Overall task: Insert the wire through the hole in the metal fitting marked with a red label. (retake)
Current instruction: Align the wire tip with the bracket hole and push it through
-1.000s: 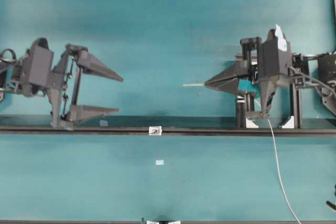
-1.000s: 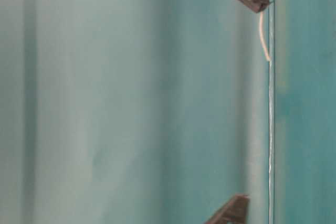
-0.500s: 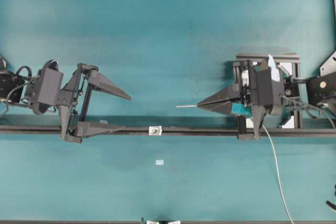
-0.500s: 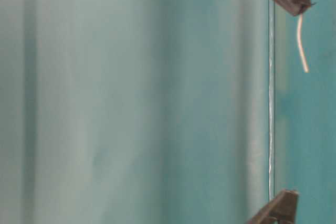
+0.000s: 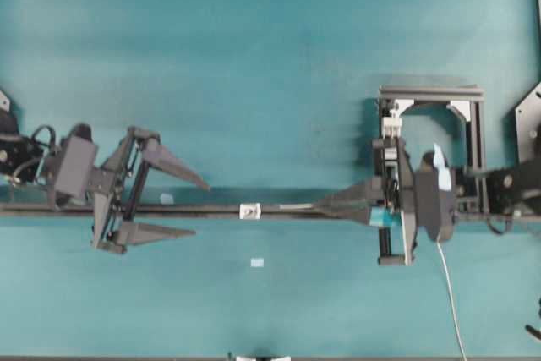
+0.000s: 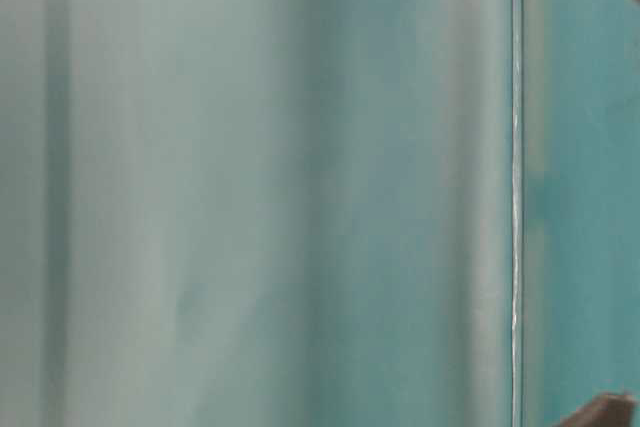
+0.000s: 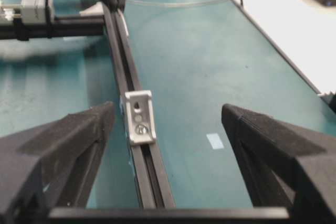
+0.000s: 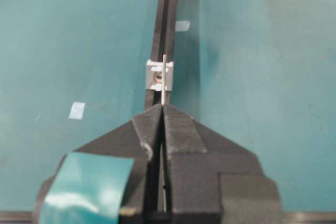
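Observation:
The small silvery metal fitting (image 5: pixel 249 210) sits on the black rail (image 5: pixel 220 209). Its dark hole (image 8: pixel 156 77) faces my right gripper (image 5: pixel 319 206). That gripper is shut on the wire (image 5: pixel 296 206), and a short stiff end pokes out toward the fitting. Overhead, the tip stops a little short of it. In the right wrist view the wire (image 8: pixel 165 80) lines up just right of the hole. The rest of the wire (image 5: pixel 448 293) trails to the front edge. My left gripper (image 5: pixel 201 209) is open, one finger on each side of the rail, left of the fitting (image 7: pixel 139 116). No red label shows.
A black frame (image 5: pixel 431 90) with a white slotted clamp block (image 5: pixel 390 127) stands at the back right, behind my right arm. Pale paper tags (image 5: pixel 257 262) (image 5: pixel 166 199) lie flat on the teal table. A second rail (image 5: pixel 127 358) runs along the front edge.
My right gripper has come forward and left, down onto the rail line, bringing the wire tip close to the fitting. My left gripper has moved forward to straddle the rail. Neither grip has changed.

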